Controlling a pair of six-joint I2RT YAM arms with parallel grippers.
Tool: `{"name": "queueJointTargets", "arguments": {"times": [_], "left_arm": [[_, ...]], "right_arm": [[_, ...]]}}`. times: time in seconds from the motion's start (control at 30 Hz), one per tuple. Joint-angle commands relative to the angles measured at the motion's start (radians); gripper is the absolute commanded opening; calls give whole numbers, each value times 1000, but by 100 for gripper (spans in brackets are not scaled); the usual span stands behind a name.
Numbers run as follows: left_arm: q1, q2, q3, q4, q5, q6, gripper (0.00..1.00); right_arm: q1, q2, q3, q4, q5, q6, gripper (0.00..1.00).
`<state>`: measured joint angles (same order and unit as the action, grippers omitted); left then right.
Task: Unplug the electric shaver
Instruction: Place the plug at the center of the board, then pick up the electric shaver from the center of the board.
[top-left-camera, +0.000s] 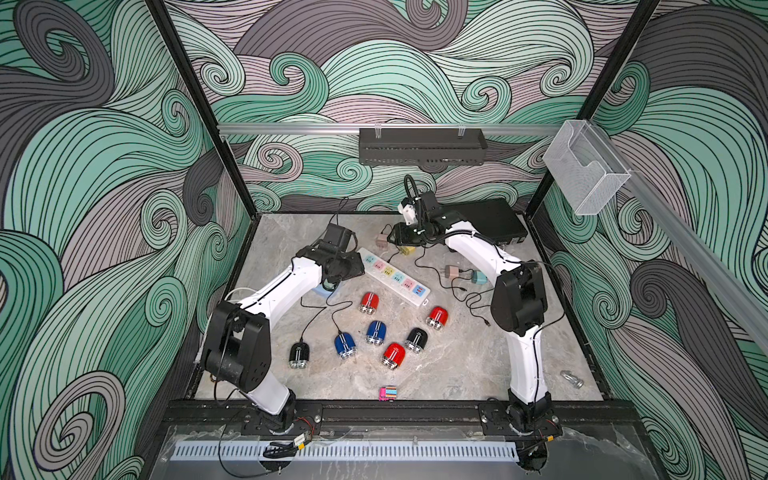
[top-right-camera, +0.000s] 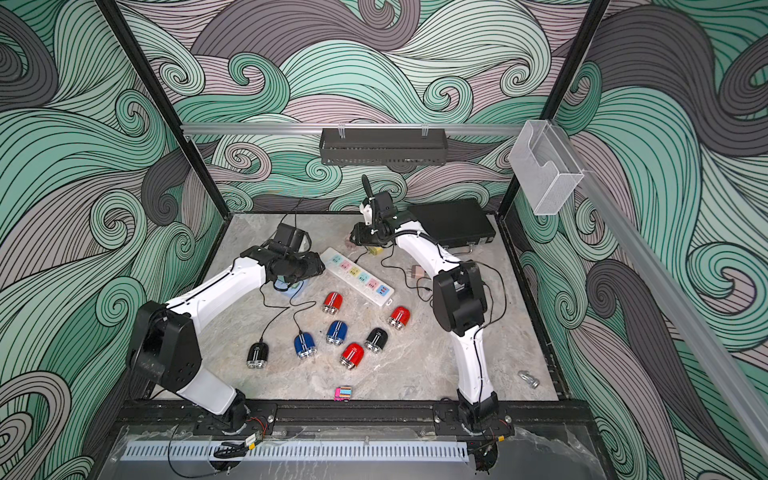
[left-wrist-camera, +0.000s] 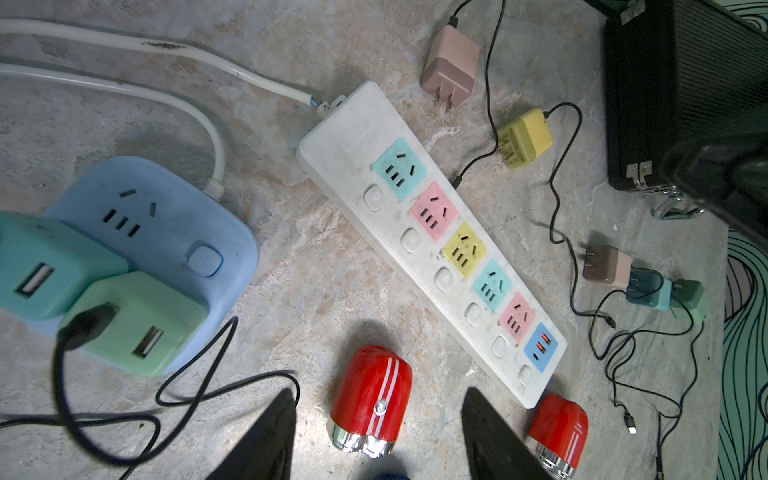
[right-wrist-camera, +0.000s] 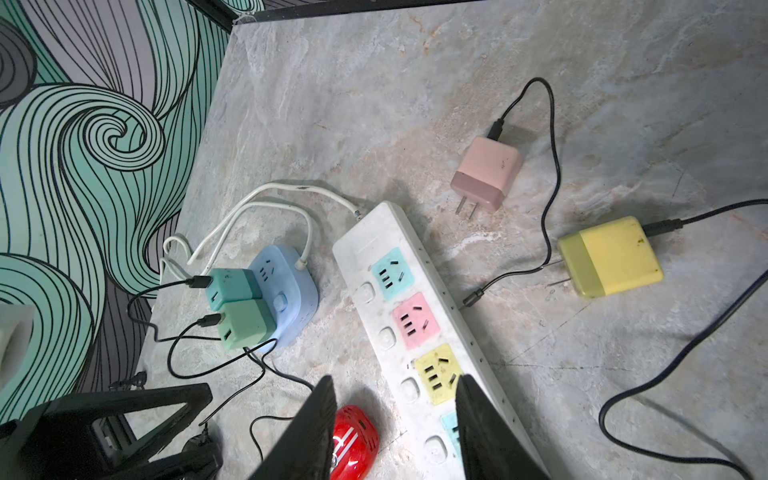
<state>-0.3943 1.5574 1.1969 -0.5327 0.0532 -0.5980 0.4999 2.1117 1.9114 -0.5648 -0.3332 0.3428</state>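
A black shaver (top-left-camera: 299, 354) and a blue shaver (top-left-camera: 345, 345) at the front left each trail a black cable toward the light-blue power cube (left-wrist-camera: 166, 232). A teal adapter (left-wrist-camera: 45, 266) and a green adapter (left-wrist-camera: 137, 328) sit plugged into the cube, each with a black cable in it. My left gripper (left-wrist-camera: 377, 392) hovers open just beside the cube, which my left arm partly hides in both top views, and holds nothing. A loose red shaver (left-wrist-camera: 372, 399) lies on the table below its fingers. My right gripper (right-wrist-camera: 395, 415) hangs open and empty over the white power strip (right-wrist-camera: 374, 249).
The strip (top-left-camera: 395, 276) lies diagonally mid-table with empty sockets. Loose pink (right-wrist-camera: 486, 172) and yellow (right-wrist-camera: 611, 255) adapters lie behind it, more adapters (top-left-camera: 465, 274) with tangled cables to its right. Several unplugged shavers lie in front. A black case (top-left-camera: 490, 224) stands back right, a toy car (top-left-camera: 387, 393) at the front.
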Motion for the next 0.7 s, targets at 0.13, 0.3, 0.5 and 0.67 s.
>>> {"name": "queueJointTargets", "arguments": {"times": [0.13,0.3,0.5,0.67], "left_arm": [[-9,-129,-89,-64,-65,16,64],[-11,-240,-139,-91,-91,19,65],[-15,-320,-200,-138,-126,11,65],[-25,-378,-267,-168,-165,-40,65]], "right_arm": [[41,-132,-130,50,72,-36,48],[72,-212,-221,64,104,-58,48],[107,-318,-349,87,134,-70,49],[144,-378,-447,97,156,-82,49]]}}
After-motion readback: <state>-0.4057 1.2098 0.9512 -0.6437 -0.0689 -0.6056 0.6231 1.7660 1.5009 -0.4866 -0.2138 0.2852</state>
